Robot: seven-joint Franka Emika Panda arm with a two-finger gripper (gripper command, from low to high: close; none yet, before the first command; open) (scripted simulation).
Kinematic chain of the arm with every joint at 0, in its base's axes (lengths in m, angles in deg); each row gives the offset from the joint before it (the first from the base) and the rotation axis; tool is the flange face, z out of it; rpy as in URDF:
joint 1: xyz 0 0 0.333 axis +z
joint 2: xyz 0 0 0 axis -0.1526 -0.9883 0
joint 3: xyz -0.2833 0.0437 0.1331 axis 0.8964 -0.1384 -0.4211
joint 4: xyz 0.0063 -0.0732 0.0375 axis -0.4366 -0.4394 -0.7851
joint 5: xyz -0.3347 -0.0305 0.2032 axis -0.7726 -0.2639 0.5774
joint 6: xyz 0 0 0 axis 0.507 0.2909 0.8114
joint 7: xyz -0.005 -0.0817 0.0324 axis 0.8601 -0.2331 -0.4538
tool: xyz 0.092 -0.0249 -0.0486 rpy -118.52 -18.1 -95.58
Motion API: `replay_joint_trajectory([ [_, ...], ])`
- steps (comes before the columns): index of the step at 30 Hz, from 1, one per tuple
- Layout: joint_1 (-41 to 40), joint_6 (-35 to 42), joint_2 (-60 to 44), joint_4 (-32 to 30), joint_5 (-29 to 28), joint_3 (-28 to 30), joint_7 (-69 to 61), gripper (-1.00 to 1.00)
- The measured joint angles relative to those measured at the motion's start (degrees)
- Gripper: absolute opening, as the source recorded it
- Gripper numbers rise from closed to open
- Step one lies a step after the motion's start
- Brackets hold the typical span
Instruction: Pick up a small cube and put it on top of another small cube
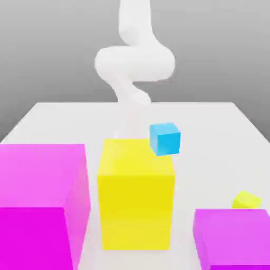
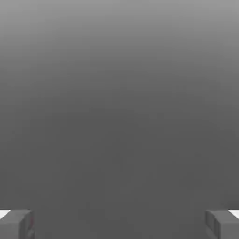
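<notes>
Reference landmark: the large yellow cube. Items were located from the exterior view's left to its right.

1. The large magenta cube stood left of the landmark, apart from it.
2. My arm rose behind the landmark.
3. The small light blue cube overlapped the landmark's upper right corner in the exterior view; I could not tell whether the two touched.
4. The purple block stood right of the landmark, and the small yellow-green cube lay behind that block, tilted.

Gripper status: my fingers were wide apart, with nothing between them.

Position of the small teal-green cube, the part to be lifted: I could not tell it.

Progress, as judged: no grasp was in effect. Locating, approaching, gripping, lifting, stacking and releasing all appeared to remain.
</notes>
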Motion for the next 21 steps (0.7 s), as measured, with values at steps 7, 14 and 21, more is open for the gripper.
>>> replay_joint_trajectory([
  [7, -9.8, -1.2, -9.4, 0.7, 2.2, 3.9, 17.5, 0.00],
  [14, -19.5, -7.3, -19.3, -4.3, -3.1, 4.0, 30.3, 0.00],
  [21, -27.3, -13.4, -29.3, -9.5, -7.5, 6.3, 41.9, 0.00],
])
